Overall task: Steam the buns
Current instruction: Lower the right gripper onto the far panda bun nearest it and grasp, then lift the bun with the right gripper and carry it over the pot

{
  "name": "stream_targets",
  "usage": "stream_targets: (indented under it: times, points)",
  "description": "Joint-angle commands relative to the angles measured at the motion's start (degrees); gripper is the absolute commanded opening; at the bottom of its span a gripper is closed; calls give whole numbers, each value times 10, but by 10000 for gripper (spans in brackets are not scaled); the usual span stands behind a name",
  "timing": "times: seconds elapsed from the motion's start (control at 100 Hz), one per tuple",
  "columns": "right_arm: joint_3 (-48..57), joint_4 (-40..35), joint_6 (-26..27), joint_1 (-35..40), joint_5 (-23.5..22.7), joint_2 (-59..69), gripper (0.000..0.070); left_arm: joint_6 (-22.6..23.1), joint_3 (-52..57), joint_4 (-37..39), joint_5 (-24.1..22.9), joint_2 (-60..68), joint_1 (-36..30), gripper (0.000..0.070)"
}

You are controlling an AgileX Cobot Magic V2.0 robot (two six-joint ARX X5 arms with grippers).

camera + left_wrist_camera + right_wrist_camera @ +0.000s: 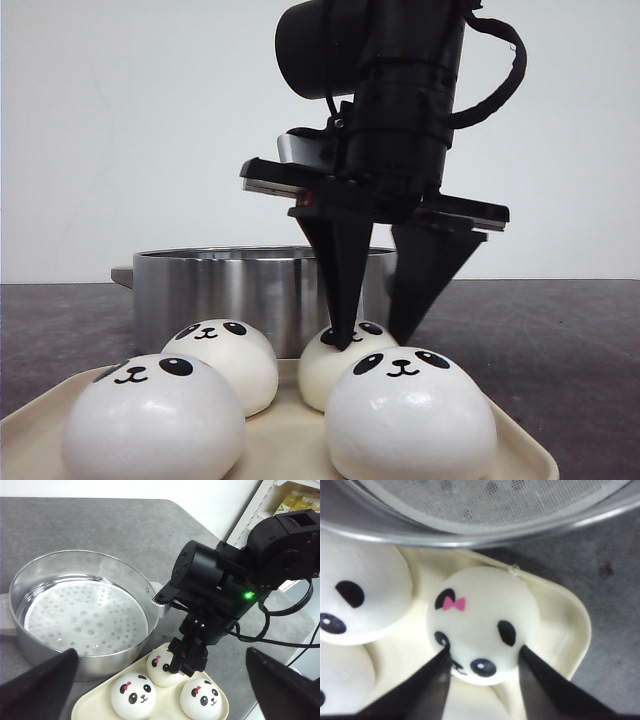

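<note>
Grey table (580,340) is carrying a cream tray (220,711) of buns (155,420) beside the steamer pot (80,615); right gripper (482,652) fingers are narrowly straddling the pot-side bun (482,622), ready to lift.

Four buns (155,425) are packed close on the cream tray (290,445), so little room is left between them. The rear-right bun (482,625) is straddled by the spread fingers of the right gripper (385,335). Just behind the tray, passage is blocked by the steel pot (80,615) wall; its open top and perforated insert (82,617) are unobstructed from above.
</note>
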Motion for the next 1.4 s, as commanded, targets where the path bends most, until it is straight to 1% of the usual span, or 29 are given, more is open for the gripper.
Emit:
stream_targets:
  times: [0.0,0.05,0.3,0.49,0.65,0.76,0.86,0.95,1.05,1.16,1.33,1.39]
  points:
    - [5,3,-21,6,-16,22,0,5,7,4,-2,1,-2,700]
    - [5,2,-28,8,-16,28,0,5,7,4,-2,1,-2,700]
    - [5,21,-28,18,-8,32,0,5,7,-20,-2,1,-2,700]
    - [5,33,-28,26,30,-16,1,5,7,-42,-3,1,-2,700]
    - [5,30,-27,43,38,-58,1,5,7,-42,-3,1,-2,700]
    - [5,29,-25,68,40,-93,1,5,7,-42,-3,1,-2,700]
    - [8,41,-18,90,59,-134,0,5,7,-41,-3,1,-2,700]
    - [20,63,-10,96,71,-163,0,5,7,-37,-3,1,-2,700]
    - [59,68,-18,77,85,-169,0,5,7,-33,-3,1,-2,700]
    - [111,70,-41,31,82,-153,0,5,7,-35,-3,1,-2,700]
    - [197,60,-67,-34,63,-72,0,5,7,-34,-3,1,-3,700]
    - [224,54,-68,-50,60,-35,0,5,7,-34,-3,1,-2,700]
